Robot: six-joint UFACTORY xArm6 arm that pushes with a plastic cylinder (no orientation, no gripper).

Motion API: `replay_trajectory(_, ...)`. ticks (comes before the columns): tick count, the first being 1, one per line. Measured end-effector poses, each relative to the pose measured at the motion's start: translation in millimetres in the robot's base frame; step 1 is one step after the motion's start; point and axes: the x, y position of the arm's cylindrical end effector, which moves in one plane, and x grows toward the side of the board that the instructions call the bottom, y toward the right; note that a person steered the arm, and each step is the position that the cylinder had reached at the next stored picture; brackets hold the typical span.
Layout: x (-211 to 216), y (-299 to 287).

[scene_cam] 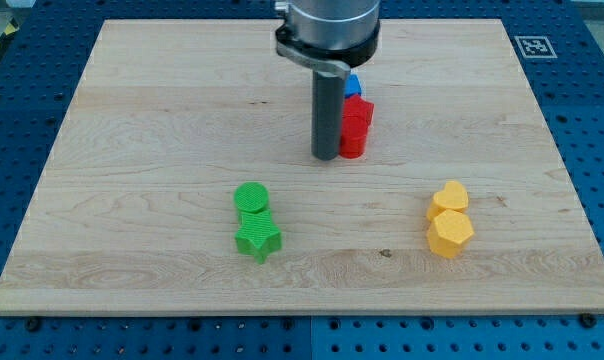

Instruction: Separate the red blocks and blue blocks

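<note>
My tip [326, 157] rests on the board just left of the red blocks, touching or nearly touching them. Two red blocks [356, 122] sit one behind the other; their shapes are partly hidden by the rod. A blue block [353, 85] sits right behind them, toward the view's top, mostly hidden by the arm; its shape cannot be made out. Any further blue block is hidden.
A green round block [251, 197] and a green star block [258, 240] sit together at lower centre-left. A yellow heart block [449, 197] and a yellow hexagon block [450, 234] sit together at lower right. The wooden board [132, 120] ends in blue perforated table.
</note>
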Motion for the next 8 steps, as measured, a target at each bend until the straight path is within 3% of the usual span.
replay_trajectory(2,-52.1,-27.5)
replay_trajectory(6,-53.1,-1.2)
replay_trajectory(8,-56.6,38.8)
